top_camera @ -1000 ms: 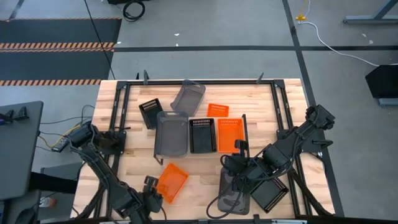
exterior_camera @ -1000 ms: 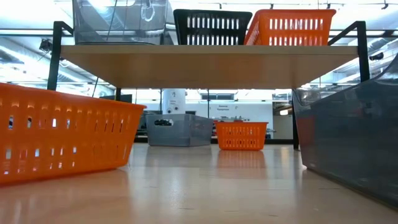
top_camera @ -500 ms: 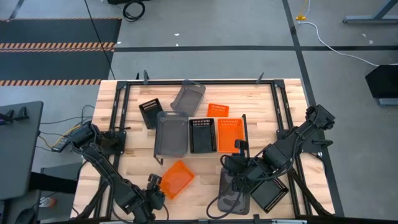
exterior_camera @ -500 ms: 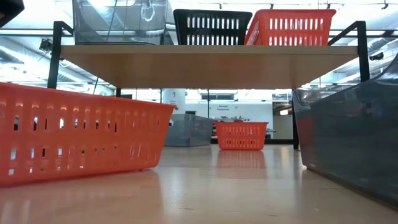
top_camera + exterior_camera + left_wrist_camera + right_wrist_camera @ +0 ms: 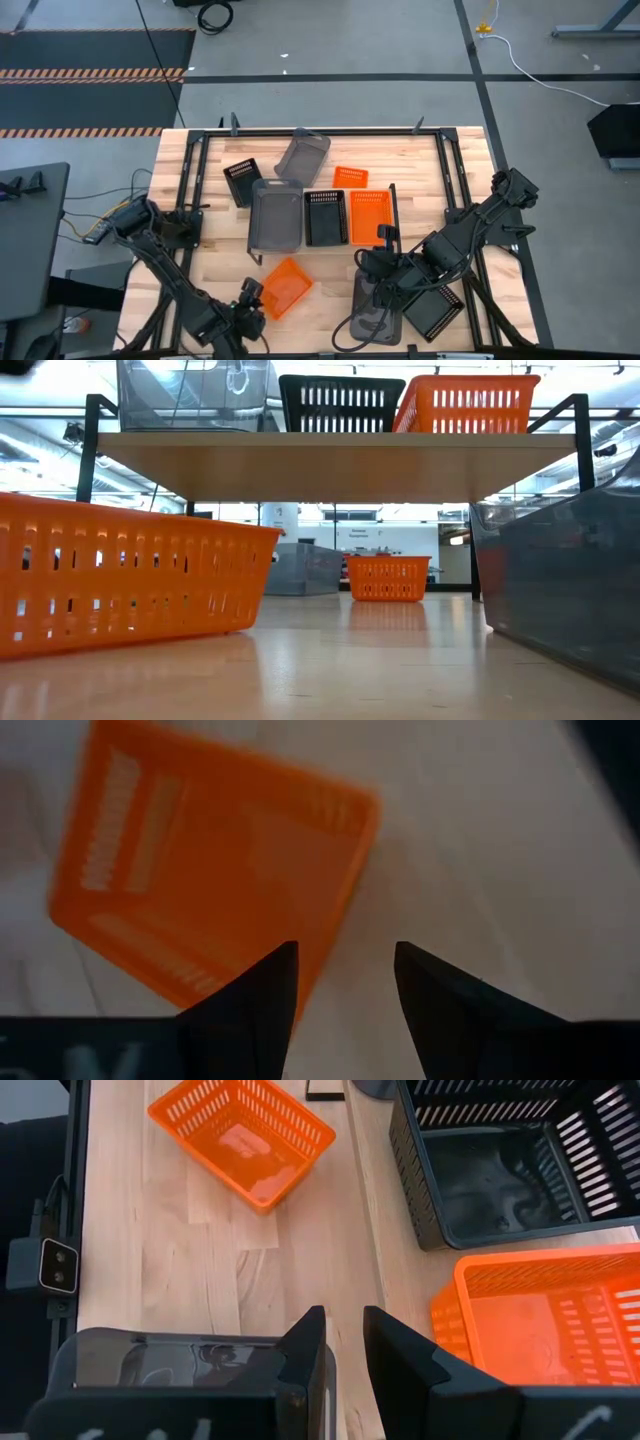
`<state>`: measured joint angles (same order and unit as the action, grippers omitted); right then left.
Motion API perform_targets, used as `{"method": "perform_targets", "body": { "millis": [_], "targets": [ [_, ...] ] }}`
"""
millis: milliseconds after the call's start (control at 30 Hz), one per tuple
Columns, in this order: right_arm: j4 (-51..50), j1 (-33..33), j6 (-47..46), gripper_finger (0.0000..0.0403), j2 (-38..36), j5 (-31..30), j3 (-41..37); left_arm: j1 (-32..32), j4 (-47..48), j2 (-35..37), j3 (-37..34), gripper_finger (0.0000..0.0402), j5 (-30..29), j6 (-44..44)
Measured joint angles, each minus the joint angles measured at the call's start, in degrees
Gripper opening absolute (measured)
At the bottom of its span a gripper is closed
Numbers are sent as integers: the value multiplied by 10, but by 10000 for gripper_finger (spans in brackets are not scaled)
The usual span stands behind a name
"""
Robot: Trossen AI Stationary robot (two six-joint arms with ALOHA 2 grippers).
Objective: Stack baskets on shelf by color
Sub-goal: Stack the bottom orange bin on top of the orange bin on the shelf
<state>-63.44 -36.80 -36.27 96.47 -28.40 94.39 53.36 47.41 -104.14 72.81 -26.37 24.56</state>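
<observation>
Sitting on the shelf [image 5: 390, 215] right now are three baskets in a row: a solid grey basket [image 5: 275, 217], a black perforated one [image 5: 324, 217] in the middle, and an orange perforated one [image 5: 368, 215] on the right. From table height you can see them up top, the grey looking see-through and the other two slotted all along their walls.

Loose ones on the wooden table [image 5: 200, 270]: a slotted orange basket [image 5: 281, 286] lies tilted near the front, left of center, just beside the left gripper [image 5: 247, 303]. That gripper's fingers are spread with nothing between them, and its wrist camera looks down at the orange basket's corner just past the tips. Behind the shelf are a small black basket [image 5: 241, 181], a grey one [image 5: 302, 155] at an angle, and a small orange one [image 5: 350, 177].

The right gripper [image 5: 383, 283] is over a grey basket [image 5: 378, 300] at the front right, fingers only slightly apart, gripping nothing. Another black perforated basket [image 5: 433, 311] sits just right of that.
</observation>
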Motion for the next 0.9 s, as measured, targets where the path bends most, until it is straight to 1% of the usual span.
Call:
{"method": "perform_targets", "body": {
  "millis": [67, 233, 333, 400, 467, 533, 733, 900],
  "targets": [
    [0, 0, 0, 78, 0, 0, 0, -9, -9, -1, -24, 176, 9, 3],
    [0, 0, 1, 78, 0, 0, 0, -30, -51, -1, -82, 176, 7, 0],
    [0, 0, 0, 78, 0, 0, 0, -38, -91, -1, -105, 175, 25, -9],
    [0, 0, 0, 78, 0, 0, 0, -36, -109, -1, -111, 166, 33, -18],
    [0, 0, 0, 78, 0, 0, 0, -28, -115, -1, -108, 147, 34, -31],
    [0, 0, 0, 78, 0, 0, 0, -18, -115, -1, -99, 121, 36, -50],
    [6, 0, 1, 78, 0, 0, 0, 2, -115, -1, -66, 17, 36, -118],
    [28, 0, 14, 78, 0, -7, 0, 5, -114, -1, -40, 8, 22, -153]
  ]
}}
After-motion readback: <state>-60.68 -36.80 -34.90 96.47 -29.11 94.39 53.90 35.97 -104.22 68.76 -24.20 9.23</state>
